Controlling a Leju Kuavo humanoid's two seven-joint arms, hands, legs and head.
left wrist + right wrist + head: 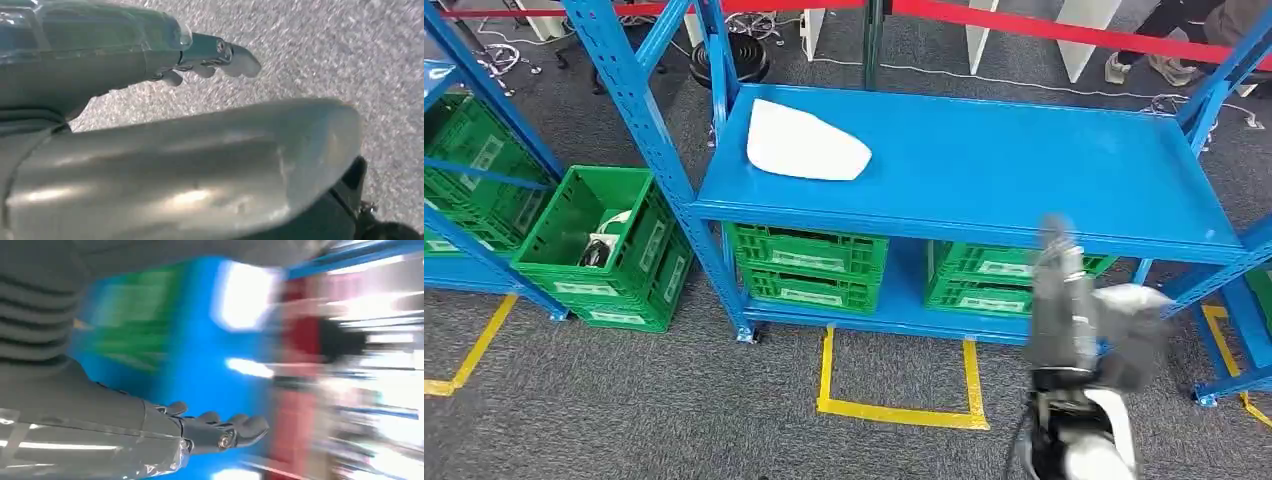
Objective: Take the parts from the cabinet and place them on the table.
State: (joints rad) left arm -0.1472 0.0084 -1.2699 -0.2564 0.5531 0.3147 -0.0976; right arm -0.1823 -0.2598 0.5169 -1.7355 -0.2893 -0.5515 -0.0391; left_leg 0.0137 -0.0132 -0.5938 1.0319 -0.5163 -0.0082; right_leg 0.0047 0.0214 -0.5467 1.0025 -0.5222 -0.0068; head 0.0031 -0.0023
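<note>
Right hand (215, 432), fingers apart and empty, hangs before the blue desk (1024, 170); a white part (804, 142) lies near its left edge.

Right hand (220, 432): grey ribbed wrist cover, glossy clear wrap over the palm, dark fingers, one silver screw. Left hand (215, 55): grey, same wrap, screw

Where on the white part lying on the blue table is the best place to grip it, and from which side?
Probably the narrow pointed end of the white part, approached from the front edge of the blue table. It lies flat and tapers toward that end, so fingers could close across it there; the broad end looks too wide.
</note>
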